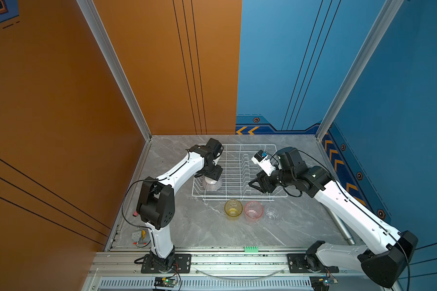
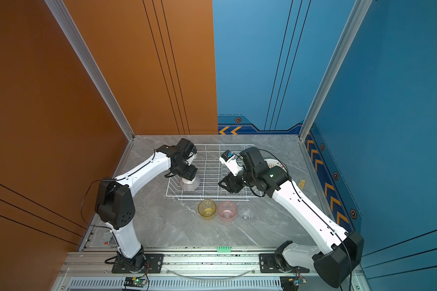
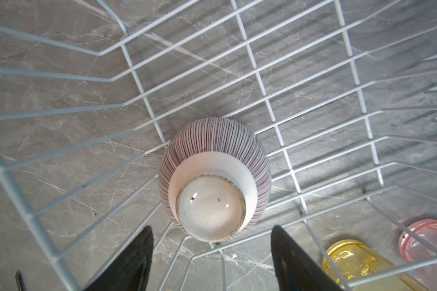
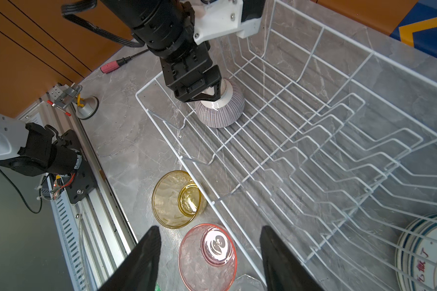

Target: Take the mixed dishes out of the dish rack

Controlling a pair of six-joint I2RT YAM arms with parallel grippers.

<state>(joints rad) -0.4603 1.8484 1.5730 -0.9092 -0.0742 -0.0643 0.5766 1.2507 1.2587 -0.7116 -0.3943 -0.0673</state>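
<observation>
Striped bowl (image 3: 212, 141): upside down, foot ring up, in the near left corner of the dish rack (image 1: 234, 171); it is the only dish seen inside.
Bowl handling: probably glazed ceramic, so stiff, smooth, slippery under the pads and liable to chip against wire. It looks moderately heavy for its size.
Where to hold: the raised foot ring is narrow enough for the jaws. The flaring ribbed wall looks too wide and would squeeze out.
Left arm: reaches forward from the near left, wrist bent steeply down over the bowl.
Left hand (image 4: 210, 95): pointing down, jaws apart on either side of the foot ring. The wrist view shows gaps on both sides, so nothing is clamped.
Tumblers: the yellow tumbler (image 1: 233, 209), pink tumbler (image 1: 253, 211) and clear tumbler (image 1: 272, 213) stand mouths up in a row on the desk (image 1: 187, 226), just near of the rack.
Right hand (image 4: 210, 234): jaws apart and empty, held above the rack's near right part and aimed leftward.
Plates (image 4: 426, 254): stacked flat on the desk just right of the rack, outside its wall.
</observation>
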